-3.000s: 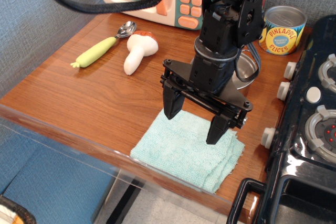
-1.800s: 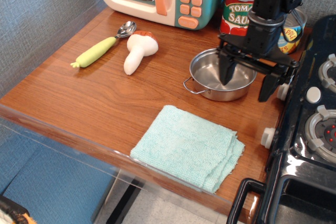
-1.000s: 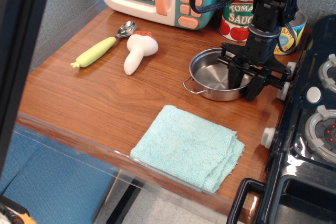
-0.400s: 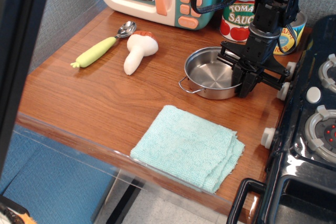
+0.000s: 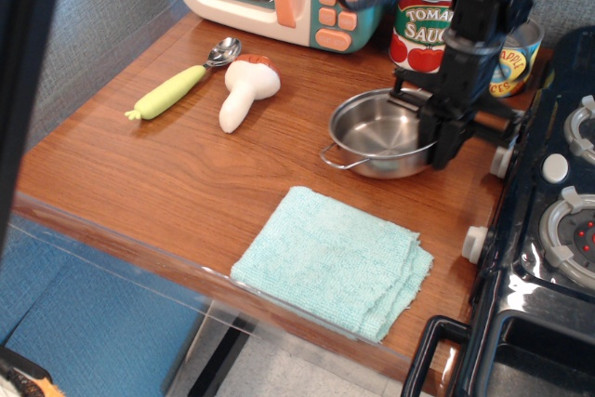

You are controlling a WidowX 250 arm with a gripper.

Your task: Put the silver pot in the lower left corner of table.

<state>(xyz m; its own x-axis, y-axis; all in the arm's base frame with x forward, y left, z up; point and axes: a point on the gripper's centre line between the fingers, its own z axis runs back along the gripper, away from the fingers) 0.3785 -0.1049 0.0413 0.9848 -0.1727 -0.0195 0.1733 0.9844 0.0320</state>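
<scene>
Couldn't really make out the fingertips, but gripper looked clamped narrow on the right rim of the silver pot, tipped up a bit, near the table right edge by the stove. Counted two cans: tomato sauce can reading "TOMA… SAU…", pineapple can mostly hidden behind the arm. One towel at front edge.
</scene>
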